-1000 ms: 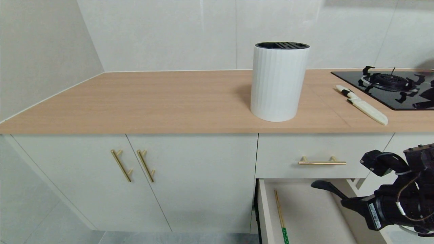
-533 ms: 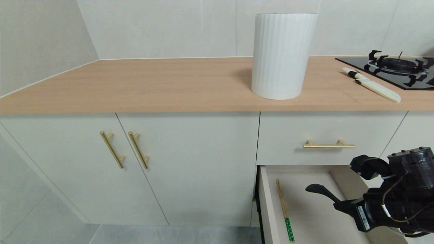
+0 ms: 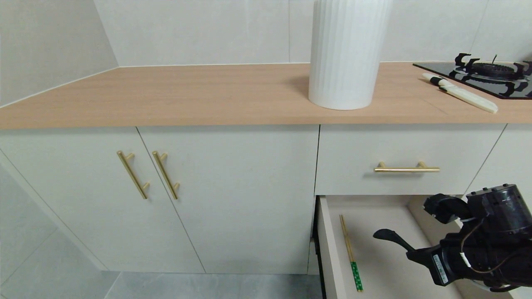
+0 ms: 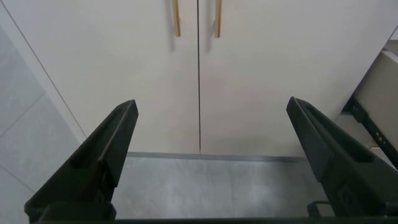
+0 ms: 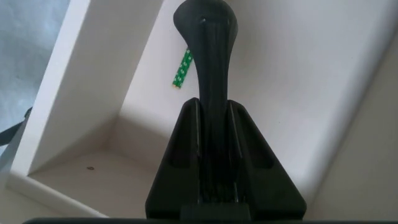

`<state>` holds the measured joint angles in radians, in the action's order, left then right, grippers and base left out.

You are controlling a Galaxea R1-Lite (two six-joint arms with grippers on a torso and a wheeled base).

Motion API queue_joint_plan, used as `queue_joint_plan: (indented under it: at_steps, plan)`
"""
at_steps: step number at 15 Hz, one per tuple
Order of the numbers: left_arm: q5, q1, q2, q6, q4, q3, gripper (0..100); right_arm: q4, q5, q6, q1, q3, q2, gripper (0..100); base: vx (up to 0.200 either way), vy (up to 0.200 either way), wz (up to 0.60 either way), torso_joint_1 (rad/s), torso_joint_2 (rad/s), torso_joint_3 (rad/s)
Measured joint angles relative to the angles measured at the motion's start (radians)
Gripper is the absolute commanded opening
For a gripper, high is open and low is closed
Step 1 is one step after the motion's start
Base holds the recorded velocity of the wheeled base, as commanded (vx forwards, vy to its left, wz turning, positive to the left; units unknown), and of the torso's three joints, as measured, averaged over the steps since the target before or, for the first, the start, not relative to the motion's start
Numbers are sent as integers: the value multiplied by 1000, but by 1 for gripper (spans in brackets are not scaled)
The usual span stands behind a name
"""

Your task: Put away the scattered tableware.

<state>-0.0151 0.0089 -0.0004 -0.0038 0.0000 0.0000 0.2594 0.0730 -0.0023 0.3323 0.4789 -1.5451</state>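
Over the last second the whole head view slid upward (the camera dropped, so I read none of that as things moving): the counter (image 3: 208, 95) and the white ribbed holder (image 3: 345, 54) rose in frame, and more of the open drawer (image 3: 328, 245) came into sight. Against the drawer itself, the right gripper (image 3: 415, 254) had come further over the cavity, clenched on the handle of a black utensil (image 3: 388, 237) whose rounded end hung above the drawer floor, near the chopsticks (image 3: 349, 253) already lying along its left wall. I judged the release was close, but the utensil was not yet down. The left gripper (image 4: 211, 109) hung spread wide and empty, facing the cupboard doors (image 4: 199, 74). A knife (image 3: 461, 93) lay on the counter beside the hob (image 3: 498, 77), not yet put away.
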Motion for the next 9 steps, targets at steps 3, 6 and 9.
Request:
queue_joint_plan:
  at_steps: [3,6,9]
  plan:
    - [0,0,0,0,0,0,100,85,-27,8,0,-1,-47,0,0,0,0,0,0,0]
    - [0,0,0,0,0,0,100,206,-101,59,3,-7,-169,0,0,0,0,0,0,0]
    - [0,0,0,0,0,0,100,369,-200,146,17,-5,-338,0,0,0,0,0,0,0]
